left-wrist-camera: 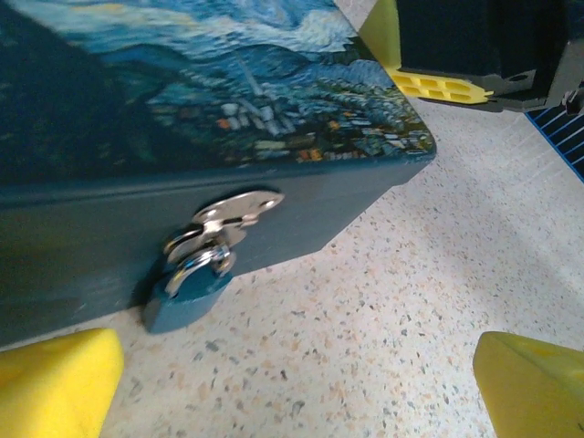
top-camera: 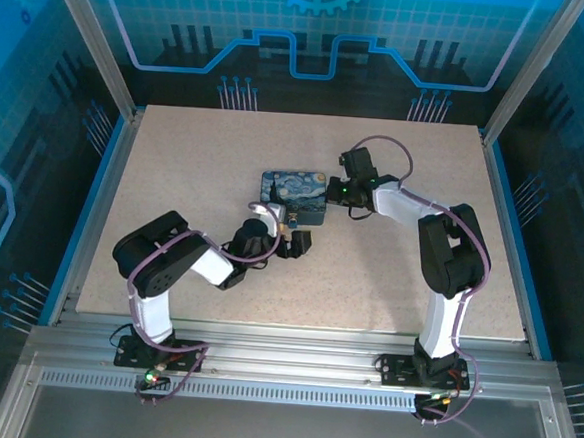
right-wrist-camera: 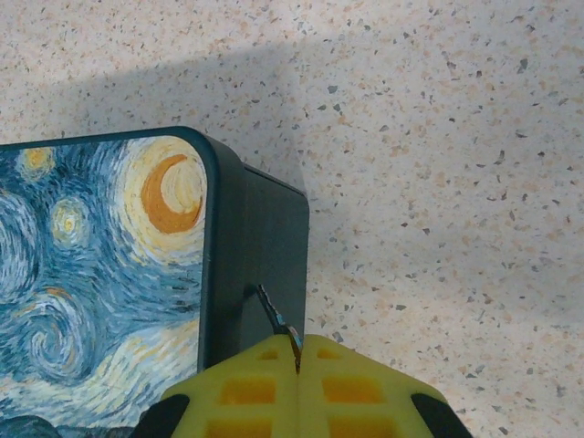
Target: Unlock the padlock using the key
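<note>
Left fingers (left-wrist-camera: 59, 383) apart facing the padlock (left-wrist-camera: 187, 299) on the box (left-wrist-camera: 301, 196) front — right fingers (right-wrist-camera: 356, 383) clamped on the key (right-wrist-camera: 276, 321) beside the box.

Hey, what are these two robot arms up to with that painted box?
They are working on a small padlock that hangs from the metal clasp on the front of the starry-night box. The right pincer is shut on a thin dark key, whose tip pokes out near one side wall of the box. The left pincer is open, facing the padlock without touching it. The key is not yet in the lock.
</note>
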`<state>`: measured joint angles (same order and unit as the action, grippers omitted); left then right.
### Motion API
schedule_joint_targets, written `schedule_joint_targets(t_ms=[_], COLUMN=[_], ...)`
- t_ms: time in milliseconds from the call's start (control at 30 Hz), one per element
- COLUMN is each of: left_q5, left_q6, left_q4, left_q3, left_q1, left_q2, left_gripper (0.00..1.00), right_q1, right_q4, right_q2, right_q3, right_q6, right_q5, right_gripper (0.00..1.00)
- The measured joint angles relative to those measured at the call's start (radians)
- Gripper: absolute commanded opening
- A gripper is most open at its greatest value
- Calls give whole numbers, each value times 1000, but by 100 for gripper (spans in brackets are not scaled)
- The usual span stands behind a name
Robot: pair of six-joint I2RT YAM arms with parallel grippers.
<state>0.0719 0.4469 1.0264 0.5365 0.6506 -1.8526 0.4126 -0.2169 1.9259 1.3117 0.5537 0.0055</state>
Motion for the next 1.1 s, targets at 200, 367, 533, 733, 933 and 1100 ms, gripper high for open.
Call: schedule_joint_targets(t_ms=[200, 367, 533, 733, 933, 1100], left_q5=[54, 122, 169, 256, 291, 282], left_q6=[-62, -100, -117, -116, -118, -118], left_q4=[7, 36, 57, 55, 58, 59], left_q3=[47, 58, 61, 61, 35, 38], left_q1=[39, 58, 60, 60, 60, 60], left_q2=[-66, -98, -112, -112, -108, -108], left_gripper=[99, 99, 99, 99, 99, 99], right_q1=[11, 23, 30, 34, 34, 36], right_q4=[-2, 0, 0, 1, 1, 1], right_q2=[0, 0, 0, 0, 0, 0], right_q3=[11, 12, 12, 12, 12, 12], right_q6=[8, 16, 19, 19, 19, 19], right_q5=[2, 2, 1, 2, 2, 1], right_gripper=[0, 0, 0, 0, 0, 0])
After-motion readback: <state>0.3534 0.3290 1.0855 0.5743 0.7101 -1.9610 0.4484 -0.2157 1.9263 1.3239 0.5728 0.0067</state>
